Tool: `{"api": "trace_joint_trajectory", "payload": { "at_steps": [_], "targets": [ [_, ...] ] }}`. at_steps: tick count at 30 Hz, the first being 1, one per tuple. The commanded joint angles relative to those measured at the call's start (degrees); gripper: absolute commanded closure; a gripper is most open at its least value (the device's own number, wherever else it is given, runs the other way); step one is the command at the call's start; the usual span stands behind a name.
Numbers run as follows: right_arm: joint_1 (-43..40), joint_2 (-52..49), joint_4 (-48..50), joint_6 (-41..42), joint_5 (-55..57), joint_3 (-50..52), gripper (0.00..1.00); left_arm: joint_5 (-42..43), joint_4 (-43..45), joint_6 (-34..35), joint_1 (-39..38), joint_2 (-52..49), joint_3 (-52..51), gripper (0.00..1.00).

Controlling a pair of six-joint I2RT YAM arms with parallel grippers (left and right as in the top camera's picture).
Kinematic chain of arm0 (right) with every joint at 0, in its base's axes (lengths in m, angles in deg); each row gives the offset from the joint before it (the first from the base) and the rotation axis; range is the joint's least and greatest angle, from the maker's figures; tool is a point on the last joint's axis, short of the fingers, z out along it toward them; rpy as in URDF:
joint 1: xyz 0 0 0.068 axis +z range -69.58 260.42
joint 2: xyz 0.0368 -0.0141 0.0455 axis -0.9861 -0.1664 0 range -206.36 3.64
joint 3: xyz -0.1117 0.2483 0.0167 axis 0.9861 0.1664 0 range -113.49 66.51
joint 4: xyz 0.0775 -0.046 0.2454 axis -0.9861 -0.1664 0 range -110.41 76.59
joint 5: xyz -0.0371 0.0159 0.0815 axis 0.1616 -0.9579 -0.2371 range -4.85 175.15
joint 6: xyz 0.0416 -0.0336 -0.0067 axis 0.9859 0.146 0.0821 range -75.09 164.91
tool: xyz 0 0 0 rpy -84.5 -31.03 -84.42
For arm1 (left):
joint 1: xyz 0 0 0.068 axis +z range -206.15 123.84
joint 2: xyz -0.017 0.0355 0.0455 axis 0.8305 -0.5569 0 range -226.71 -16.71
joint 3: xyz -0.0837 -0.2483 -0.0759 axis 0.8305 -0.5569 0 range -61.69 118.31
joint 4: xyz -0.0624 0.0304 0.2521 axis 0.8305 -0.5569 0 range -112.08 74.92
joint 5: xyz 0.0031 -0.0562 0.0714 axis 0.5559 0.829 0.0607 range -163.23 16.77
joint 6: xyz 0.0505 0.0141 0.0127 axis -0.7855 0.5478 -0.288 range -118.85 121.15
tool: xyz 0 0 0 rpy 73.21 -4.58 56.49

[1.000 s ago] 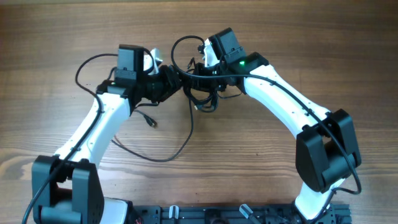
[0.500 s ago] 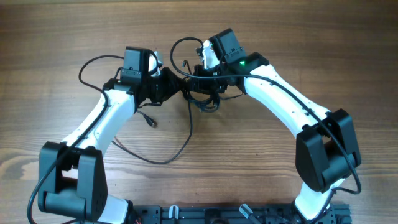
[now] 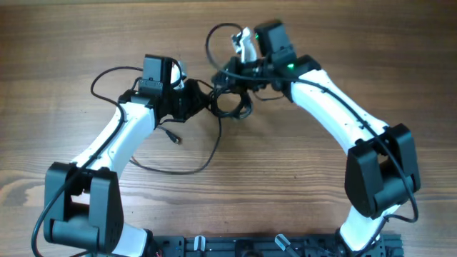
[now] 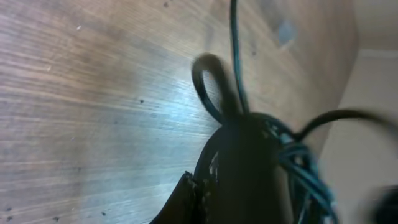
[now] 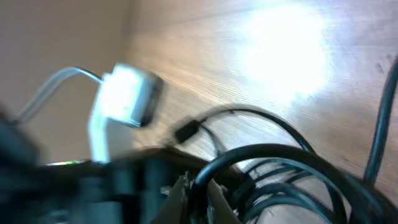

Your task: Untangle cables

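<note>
The cables point(image 3: 234, 108) are thin black cords bunched in a knot of loops between my two grippers. A long cord trails toward the near side point(image 3: 193, 168) with a small plug point(image 3: 174, 140). My left gripper point(image 3: 206, 103) is shut on the left edge of the knot; in its wrist view the dark fingers point(image 4: 194, 185) are closed, with a cord loop point(image 4: 211, 84) sticking out past them. My right gripper point(image 3: 239, 68) is shut on a cord point(image 5: 273, 152), pinched between its fingertips point(image 5: 199, 190).
A bare wooden table point(image 3: 343, 43) lies all around. A blurred white block point(image 5: 127, 93) shows beyond the right gripper. Both arms' white links reach in from the near edge, where a black rail point(image 3: 257, 246) runs.
The left gripper has closed on the knot. The right gripper has moved toward the far side and slightly right, drawing its cord with it.
</note>
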Motion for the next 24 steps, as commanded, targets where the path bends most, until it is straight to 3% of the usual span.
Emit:
{"api": "trace_joint_trajectory", "payload": {
  "at_steps": [1,5,13,19,24],
  "targets": [
    [-3.3,3.02,6.95,5.46,-11.98,-0.9,0.96,0.92,-1.46,-0.33,-0.2,-0.66,-0.15,0.96],
    [-8.07,3.15,11.65,9.16,-17.31,-0.9,0.96,0.92,-1.53,-0.33,-0.2,-0.66,-0.15,0.96],
    [-15.65,4.11,9.18,9.25,-10.34,-7.78,0.95,-2.03,-4.13,-2.08,-0.2,-0.66,-0.15,0.96],
    [-16.52,4.46,-13.4,-4.09,6.64,-21.62,0.95,-6.67,-8.13,-5.14,-0.2,-0.66,-0.15,0.96],
    [-12.66,4.11,-33.11,-11.45,21.27,-23.28,0.95,-9.84,-10.49,-7.96,-0.2,-0.66,-0.15,0.96]
  ]
}}
